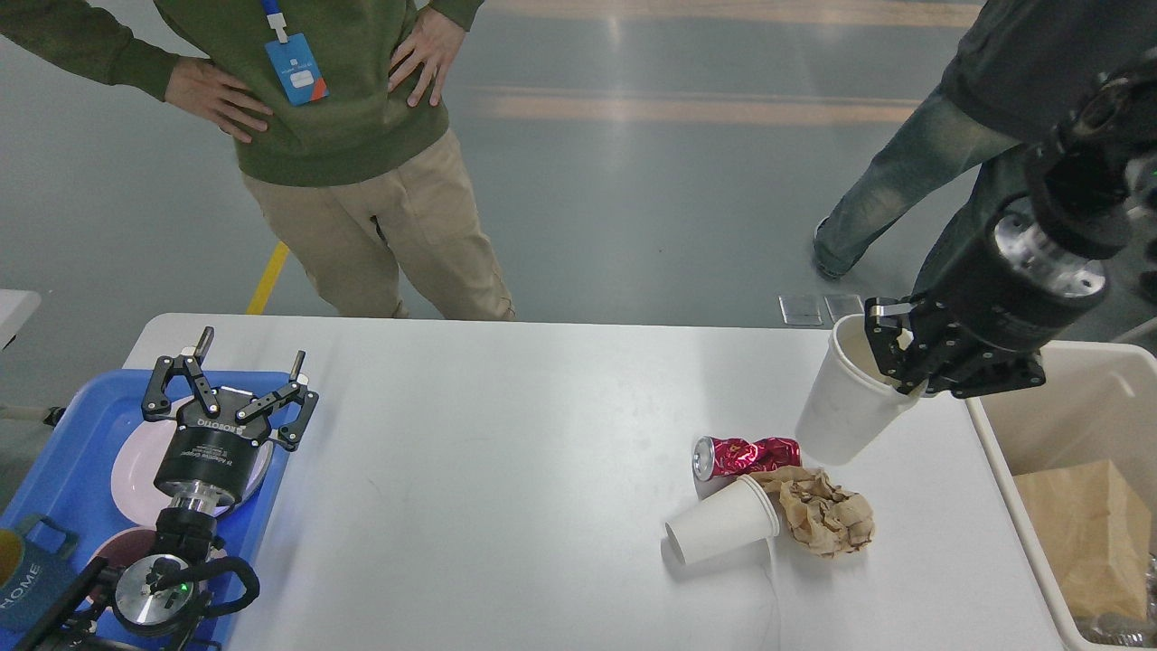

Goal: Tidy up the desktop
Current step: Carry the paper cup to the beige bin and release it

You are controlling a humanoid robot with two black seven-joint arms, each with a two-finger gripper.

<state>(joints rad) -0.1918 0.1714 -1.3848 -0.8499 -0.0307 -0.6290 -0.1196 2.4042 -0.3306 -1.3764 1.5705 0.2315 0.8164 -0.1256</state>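
The white desktop (506,434) fills the middle of the head view. My right gripper (890,357) is shut on the rim of a large white paper cup (841,407) and holds it tilted above the desktop's right side. Below it lie a crushed red can (746,455), a smaller white paper cup (723,523) on its side, and a crumpled brown paper ball (824,511). My left gripper (249,357) is open and empty above the blue tray (68,452) at the left.
The blue tray holds pale plates (136,461) and a dark blue mug (36,579). A beige bin (1085,398) at the right edge holds a brown paper bag (1085,533). Two people stand behind the table, one at back left (362,154), one at back right (940,154).
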